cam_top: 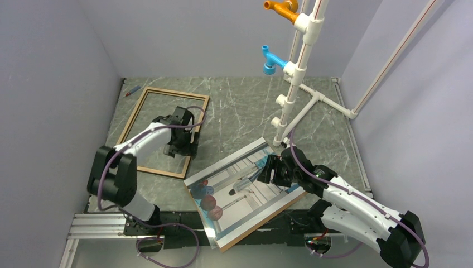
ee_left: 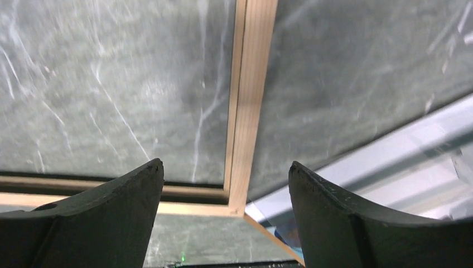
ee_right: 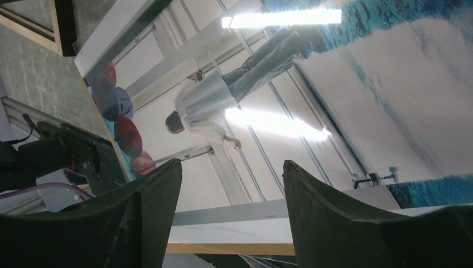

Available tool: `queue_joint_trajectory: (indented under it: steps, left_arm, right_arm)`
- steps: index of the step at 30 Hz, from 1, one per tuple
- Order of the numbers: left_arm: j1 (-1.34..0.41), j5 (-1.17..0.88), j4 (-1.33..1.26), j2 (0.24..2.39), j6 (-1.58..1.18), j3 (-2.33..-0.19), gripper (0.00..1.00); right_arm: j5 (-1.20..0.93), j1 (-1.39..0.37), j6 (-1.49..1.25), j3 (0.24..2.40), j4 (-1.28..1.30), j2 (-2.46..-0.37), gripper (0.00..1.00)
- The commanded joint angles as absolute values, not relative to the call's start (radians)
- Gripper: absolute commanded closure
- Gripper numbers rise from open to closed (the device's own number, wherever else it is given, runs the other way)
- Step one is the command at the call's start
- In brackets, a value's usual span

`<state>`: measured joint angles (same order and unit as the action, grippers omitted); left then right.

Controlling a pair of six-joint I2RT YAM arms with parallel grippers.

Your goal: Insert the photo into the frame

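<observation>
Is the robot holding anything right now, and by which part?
Nothing is held. The left end effector is open above a rail of the frame, and the right end effector is open above the photo.

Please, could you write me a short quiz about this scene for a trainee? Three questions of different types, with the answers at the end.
1. True or false: the photo already lies inside the frame.
2. Which face of the photo is up? A) printed picture B) plain white reverse C) neither, it stands on edge
3. Which end effector hovers over a corner of the frame, and how are its jaws?
Key: 1. False: it lies beside it. 2. A. 3. The left end effector, jaws open, holding nothing.
</observation>
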<state>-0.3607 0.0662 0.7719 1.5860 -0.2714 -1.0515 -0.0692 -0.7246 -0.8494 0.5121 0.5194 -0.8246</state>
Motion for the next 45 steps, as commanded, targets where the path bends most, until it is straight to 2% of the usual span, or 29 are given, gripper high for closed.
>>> queue_joint_trajectory:
  steps: [1,7,12,15,22,24,28,45]
  left_arm:
    - [-0.371,0.018,0.737,1.471,-0.338,-0.972,0.15]
    - [-0.371,0.016,0.692,1.482,-0.363,-0.896,0.19]
    - [-0.377,0.015,0.664,1.529,-0.37,-0.874,0.27]
    - [-0.379,0.009,0.645,1.536,-0.368,-0.863,0.4]
    - [-0.378,0.04,0.667,1.581,-0.347,-0.928,0.81]
    - [-0.379,0.046,0.678,1.601,-0.337,-0.963,0.9]
    - [-0.379,0.043,0.706,1.636,-0.323,-1.044,1.0]
    - [-0.438,-0.044,0.756,1.763,-0.403,-1.311,1.0]
  right_arm:
    - [-0.072,-0.732,-0.86,0.504,0.483,-0.818,0.31]
    - [-0.064,-0.732,-0.851,0.515,0.511,-0.803,0.3]
    - [-0.06,-0.732,-0.852,0.519,0.521,-0.799,0.29]
    - [-0.066,-0.732,-0.856,0.51,0.506,-0.795,0.29]
    - [-0.077,-0.732,-0.852,0.51,0.485,-0.807,0.29]
    - [-0.073,-0.732,-0.85,0.513,0.489,-0.806,0.28]
    - [-0.07,-0.732,-0.85,0.512,0.489,-0.796,0.28]
    - [-0.055,-0.732,-0.855,0.499,0.481,-0.781,0.27]
